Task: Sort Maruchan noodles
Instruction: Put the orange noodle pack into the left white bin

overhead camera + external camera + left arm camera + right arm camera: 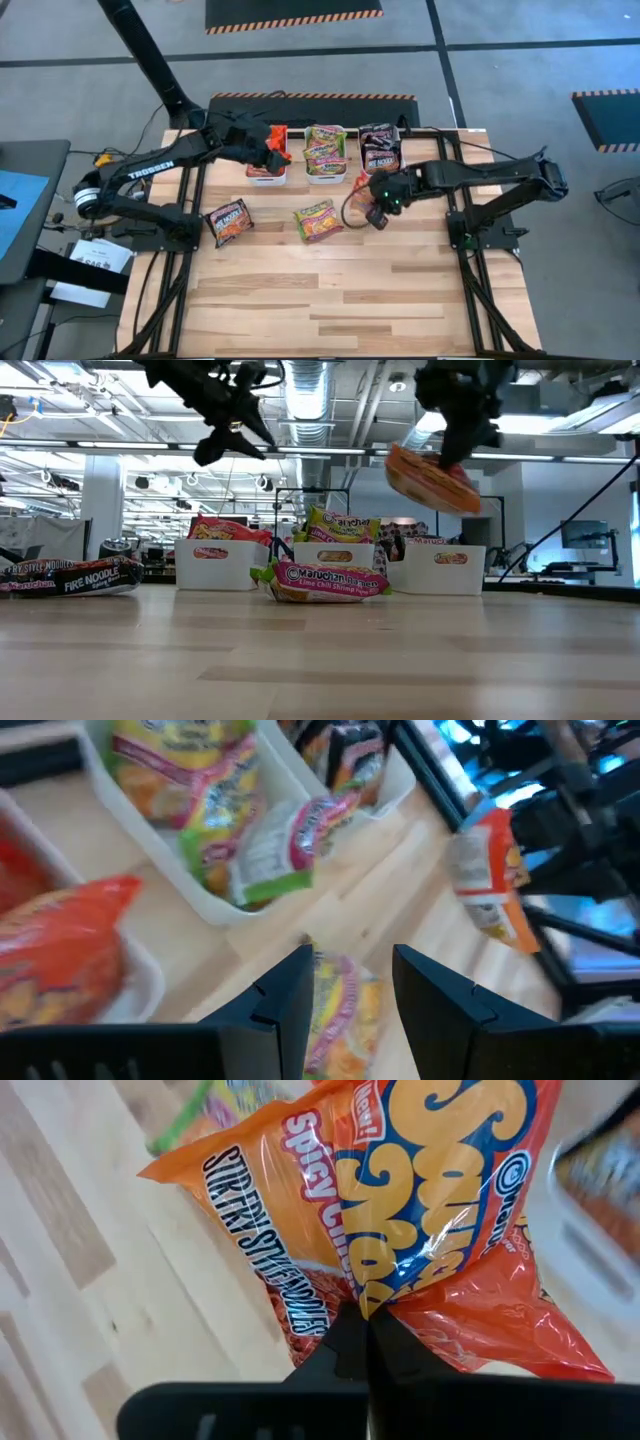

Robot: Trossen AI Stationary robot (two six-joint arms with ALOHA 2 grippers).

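Now, right fingers (362,1335): clamped on orange packet (420,1210), above counter (330,290).
Left fingers (350,995): apart, empty, over left bin (266,176).

Orange packet (400,1230) pinched aloft; green packet (317,220), black packet (228,222) flat on table.

Near half of the table (330,310) lies open; three bins (327,170) and two loose packets (318,220) crowd the far half.
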